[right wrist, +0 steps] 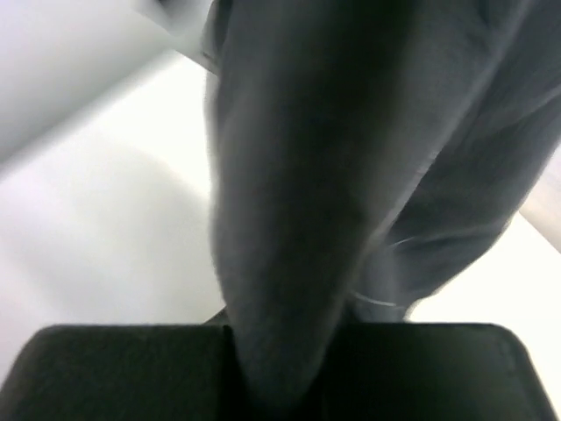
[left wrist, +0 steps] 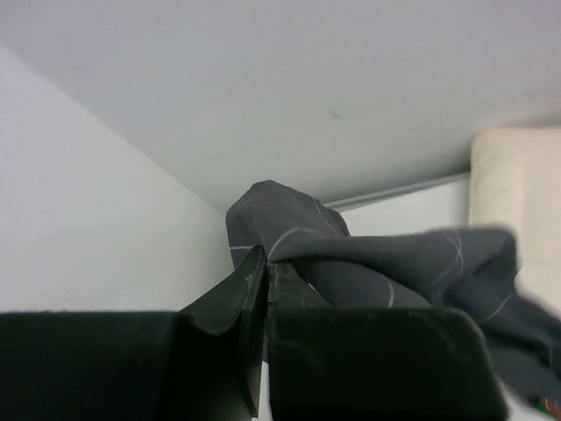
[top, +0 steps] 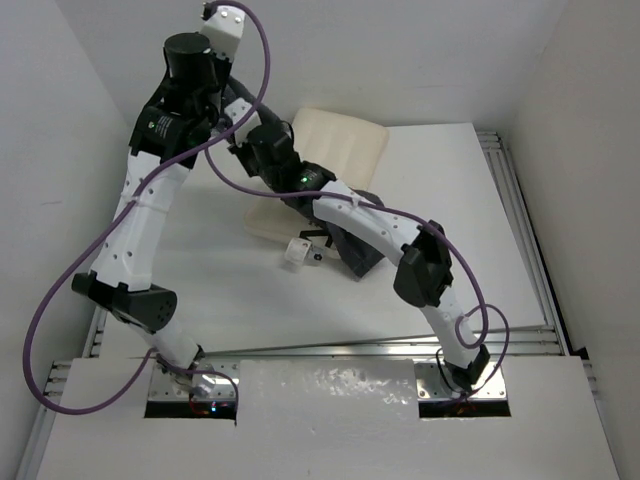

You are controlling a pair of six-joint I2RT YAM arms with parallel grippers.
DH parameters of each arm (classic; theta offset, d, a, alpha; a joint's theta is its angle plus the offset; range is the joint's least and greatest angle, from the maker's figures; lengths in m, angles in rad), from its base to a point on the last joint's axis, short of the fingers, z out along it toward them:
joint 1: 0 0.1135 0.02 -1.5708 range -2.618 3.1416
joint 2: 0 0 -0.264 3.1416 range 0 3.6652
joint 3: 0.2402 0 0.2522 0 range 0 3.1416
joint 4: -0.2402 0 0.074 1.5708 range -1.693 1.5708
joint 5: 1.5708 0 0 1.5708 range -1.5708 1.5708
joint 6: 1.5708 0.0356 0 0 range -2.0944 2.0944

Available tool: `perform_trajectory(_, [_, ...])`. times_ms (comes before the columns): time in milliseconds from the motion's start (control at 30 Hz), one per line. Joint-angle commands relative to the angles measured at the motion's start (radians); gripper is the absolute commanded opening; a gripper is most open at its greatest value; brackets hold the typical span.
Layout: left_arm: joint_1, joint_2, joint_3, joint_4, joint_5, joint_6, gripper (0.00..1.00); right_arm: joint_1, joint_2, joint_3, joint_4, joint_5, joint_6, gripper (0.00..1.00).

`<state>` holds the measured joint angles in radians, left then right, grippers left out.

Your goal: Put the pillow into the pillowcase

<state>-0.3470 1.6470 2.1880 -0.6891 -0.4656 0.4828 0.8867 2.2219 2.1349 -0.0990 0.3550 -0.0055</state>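
Above the far middle of the table (top: 450, 220), I hold the pillowcase (left wrist: 377, 263) raised. The left gripper (left wrist: 263, 285) is clamped on its edge and the right gripper (right wrist: 280, 346) is closed on a fold. The pillow (top: 345, 140) lies mostly uncovered, so I judge insertion barely begun.

lab test cell — white walls (top: 420, 60), aluminium rails (top: 517, 210)

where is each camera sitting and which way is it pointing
Top external: above and behind the bases, looking down on the table, pillow and pillowcase; left arm and right arm show.
Left wrist: on the left wrist, looking out past the left gripper, shut on pillowcase cloth; pillow at right edge.
Right wrist: on the right wrist; right gripper shut on blurred pillowcase cloth filling the view.
Shared: all three views show the pillowcase.
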Motion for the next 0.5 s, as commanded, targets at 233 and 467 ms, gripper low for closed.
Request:
perform_trajectory(233, [0.131, -0.078, 0.289, 0.195, -0.254, -0.286, 0.0, 0.11, -0.191, 0.151, 0.37, -0.56, 0.163, 0.0])
perform_trajectory(467, [0.131, -0.128, 0.175, 0.203, -0.081, -0.248, 0.0, 0.071, -0.22, 0.003, 0.39, -0.429, 0.289, 0.0])
